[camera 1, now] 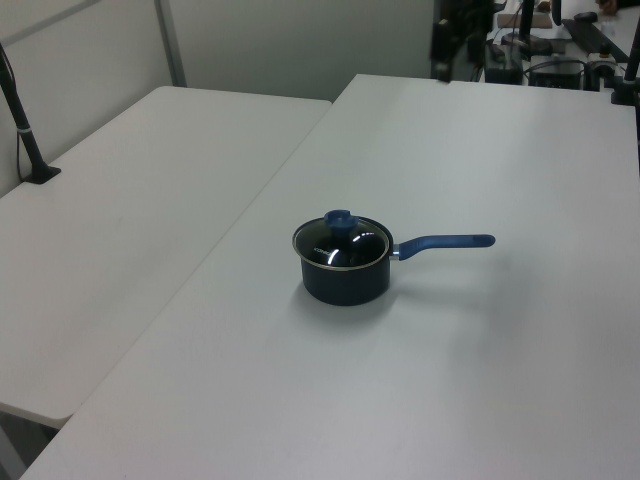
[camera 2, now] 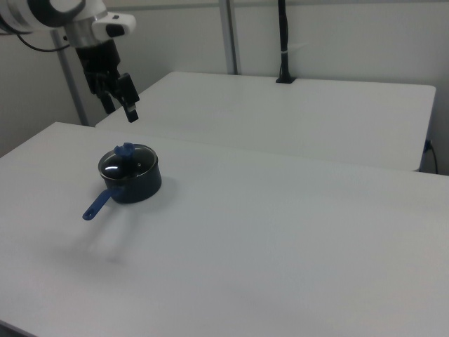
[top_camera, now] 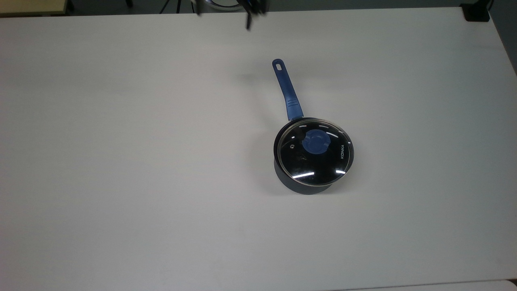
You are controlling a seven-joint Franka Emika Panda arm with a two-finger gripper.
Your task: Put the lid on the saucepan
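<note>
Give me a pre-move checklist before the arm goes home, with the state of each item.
1. Round clear glass lid with blue knob seated on the dark blue-grey saucepan: ok, rim looks level in the top view and the left view.
2. End effector holding nothing: ok, fingers apart and empty.
3. End effector lifted off the lid: ok, raised above and beside the pan in the right view.
4. Saucepan upright on the white table: ok.
5. Long blue handle unobstructed: ok.
</note>
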